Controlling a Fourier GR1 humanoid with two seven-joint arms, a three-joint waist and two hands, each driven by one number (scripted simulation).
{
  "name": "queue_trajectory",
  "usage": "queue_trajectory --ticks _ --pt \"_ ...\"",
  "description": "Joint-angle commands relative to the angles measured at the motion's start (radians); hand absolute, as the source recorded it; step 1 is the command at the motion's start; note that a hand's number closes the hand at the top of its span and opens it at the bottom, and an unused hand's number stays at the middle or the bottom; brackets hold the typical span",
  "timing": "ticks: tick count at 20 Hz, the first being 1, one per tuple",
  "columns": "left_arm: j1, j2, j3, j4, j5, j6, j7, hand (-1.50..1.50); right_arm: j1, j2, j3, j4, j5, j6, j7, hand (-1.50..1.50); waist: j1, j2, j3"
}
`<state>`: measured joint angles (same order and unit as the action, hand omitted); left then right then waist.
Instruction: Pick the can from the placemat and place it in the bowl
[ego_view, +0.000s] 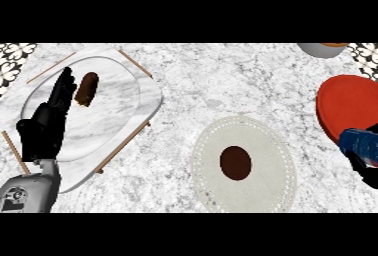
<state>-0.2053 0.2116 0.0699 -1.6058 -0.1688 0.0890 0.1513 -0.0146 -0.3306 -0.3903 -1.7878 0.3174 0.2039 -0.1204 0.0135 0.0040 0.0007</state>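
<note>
Far right, the right hand (367, 171) holds the can (362, 142) by the bowl (343, 102).

My right hand (367, 169) mostly beyond right edge; blue cylindrical can (362, 141), round red bowl (342, 107) cut there too

Tray (152, 100) left, placemat (267, 131) middle, bowl (347, 105) right, can (362, 142) at bowl's near rim.

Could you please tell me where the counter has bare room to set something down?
Bare counter runs between the tray and the red bowl, beyond the placemat. Another patch lies between tray and placemat, low down. The right edge is crowded: right hand, blue can.
</note>
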Motion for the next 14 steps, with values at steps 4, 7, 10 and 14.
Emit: queue_trajectory --ticks 4,7,10,14 --pt "-0.025 -0.037 -0.026 0.043 -0.034 0.029 -0.031 0.00 -0.251 -0.167 -0.077 0.468 0.142 -0.141 -0.213 1.50 0.015 0.008 0.001" --pt "-0.027 -0.026 -0.032 0.010 -0.029 0.008 0.021 0.00 -0.311 -0.191 -0.063 0.635 0.242 -0.255 -0.274 1.50 0.018 0.005 0.001" --pt "-0.075 -0.016 -0.017 0.034 -0.018 -0.001 0.017 0.00 -0.432 -0.216 -0.053 0.826 0.316 -0.367 -0.314 1.50 0.030 0.011 0.002" --pt "-0.053 -0.035 -0.038 0.025 -0.029 0.004 0.010 0.00 -0.540 -0.249 -0.087 1.114 0.323 -0.448 -0.425 1.50 0.043 0.016 0.004"
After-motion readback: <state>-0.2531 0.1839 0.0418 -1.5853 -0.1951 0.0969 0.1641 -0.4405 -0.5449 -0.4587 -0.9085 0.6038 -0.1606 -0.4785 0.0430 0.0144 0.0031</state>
